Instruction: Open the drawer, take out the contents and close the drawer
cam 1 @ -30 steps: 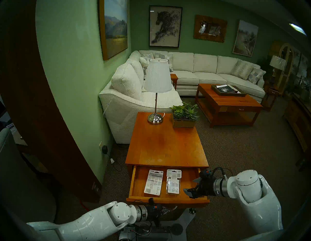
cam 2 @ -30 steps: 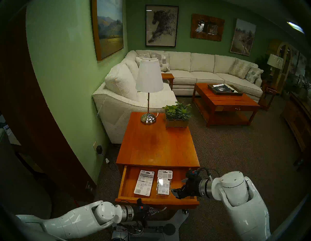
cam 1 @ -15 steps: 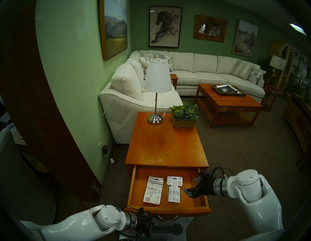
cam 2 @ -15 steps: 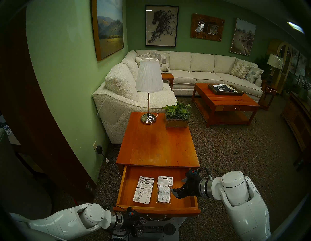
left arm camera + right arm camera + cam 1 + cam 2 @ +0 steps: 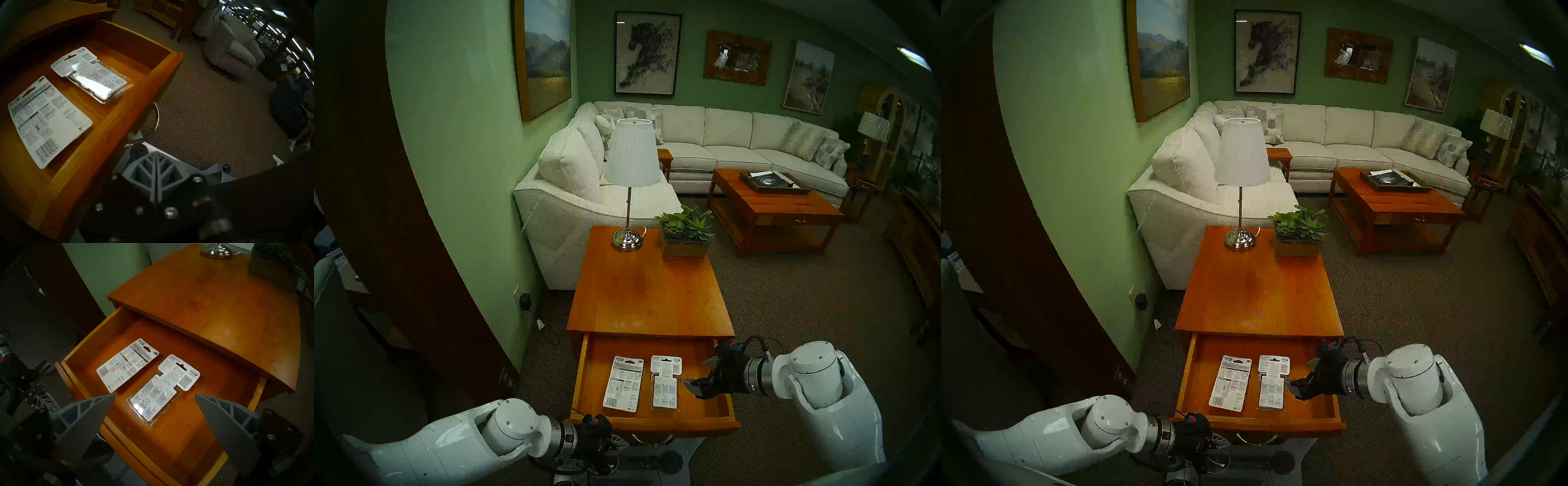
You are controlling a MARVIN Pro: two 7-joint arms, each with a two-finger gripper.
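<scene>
Right wrist view shows the drawer [image 5: 81, 351] pulled well out from under the tabletop [image 5: 220, 299], with the white printed card [image 5: 127, 364] and the clear blister pack [image 5: 158, 395] lying flat side by side on its floor, the right gripper [image 5: 155, 412] hovering above the pack with its fingers spread wide. Both packs look light and thin; the card lies flush and probably slippery, so an edge pinch or a slide to the wall seems best, while the pack's raised stiff bubble offers its long sides. Left gripper [image 5: 155, 171], pressed together and empty, sits just off the silver handle [image 5: 155, 118].
</scene>
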